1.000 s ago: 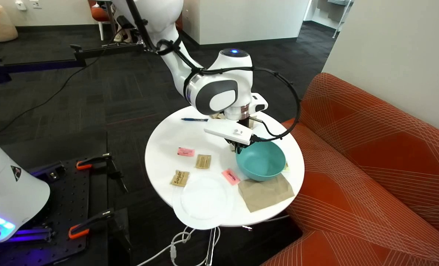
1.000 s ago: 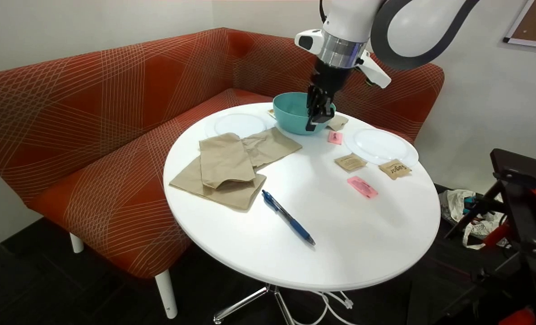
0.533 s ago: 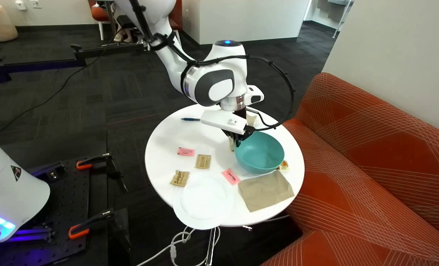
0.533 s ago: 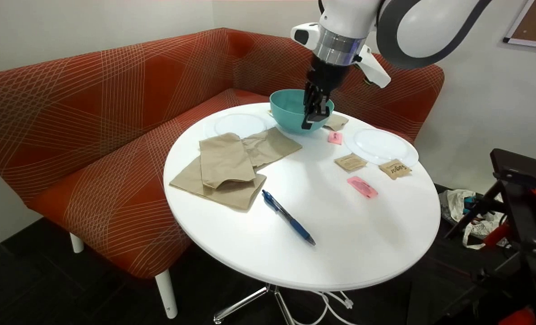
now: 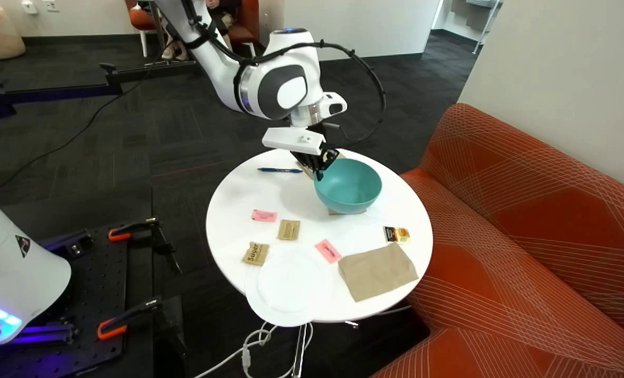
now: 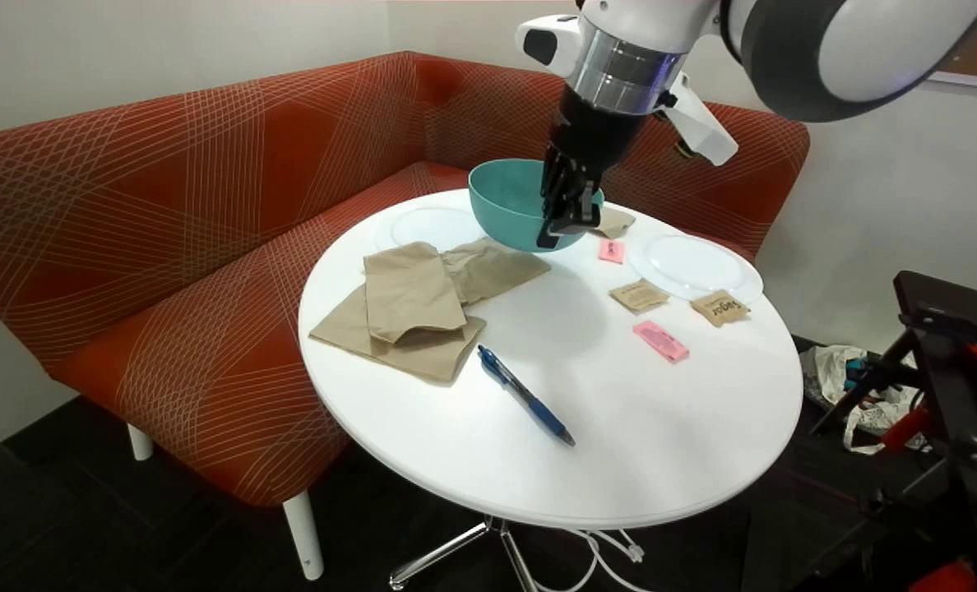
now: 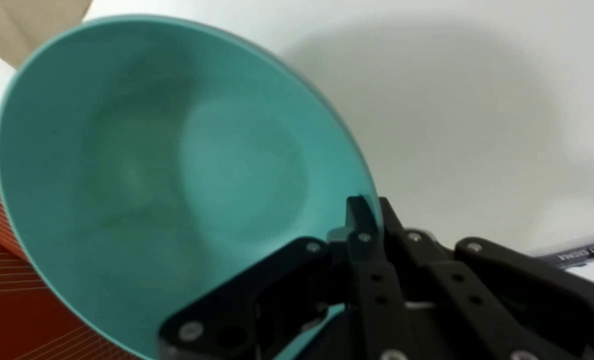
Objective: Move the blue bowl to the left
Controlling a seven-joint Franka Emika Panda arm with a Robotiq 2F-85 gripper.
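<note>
Round white desk [image 5: 233, 220] beside an orange couch [image 5: 501, 226], with the blue bowl [image 5: 349, 186] looking lifted off it around 1 o'clock of the desk in an exterior view, and the tool [image 7: 371, 210] pinched onto its rim at roughly the bowl's 10 o'clock. One-sided grip, so it'll probably want to sag: I'd go slow and level, clear the brown napkins [image 6: 414, 292], then set it down softly before letting go.

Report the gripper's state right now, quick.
Gripper: closed, holding the blue bowl by its rim.
</note>
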